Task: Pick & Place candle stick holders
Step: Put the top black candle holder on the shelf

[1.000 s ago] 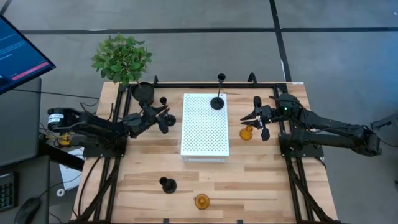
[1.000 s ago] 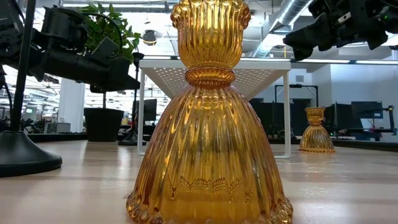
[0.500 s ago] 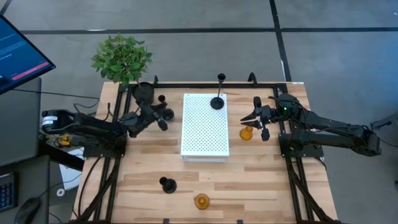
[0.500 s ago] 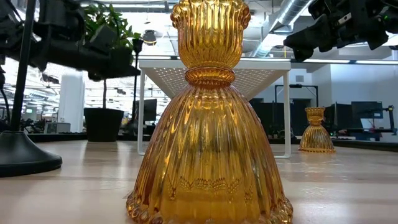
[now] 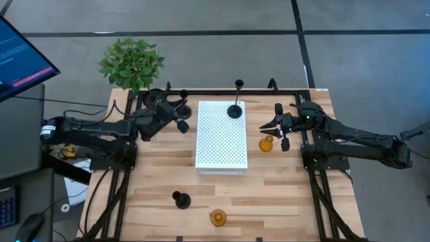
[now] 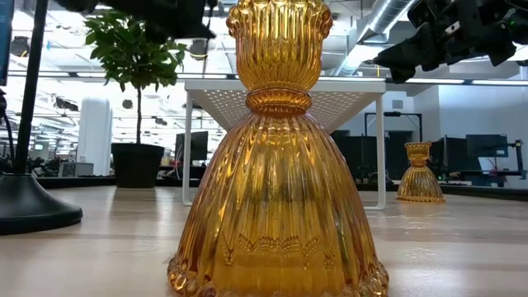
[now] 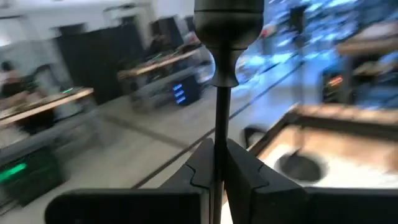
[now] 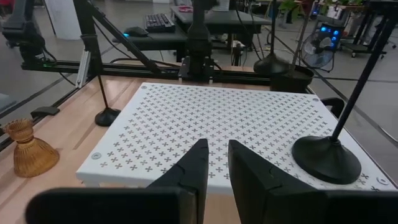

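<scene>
Gripping a tall black thin-stemmed candle stick holder point(image 7: 219, 93) by its stem, the left end effector point(image 5: 176, 115) is hovering above the far left part of the wooden worktop point(image 5: 282, 195), just beside the white perforated platform point(image 5: 221, 134) and near the black plant pot point(image 5: 153, 98). Only one tall black holder point(image 5: 235, 107) is standing on that platform, so the job is looking barely begun. Waiting on the other side of the platform, the right end effector point(image 5: 281, 128) is holding nothing, its fingers nearly together, with a squat amber glass holder point(image 5: 267, 143) just beside it. A tall black holder point(image 5: 180, 199) and a second amber holder point(image 5: 218, 217) are sitting well apart from both end effectors at the near edge.
</scene>
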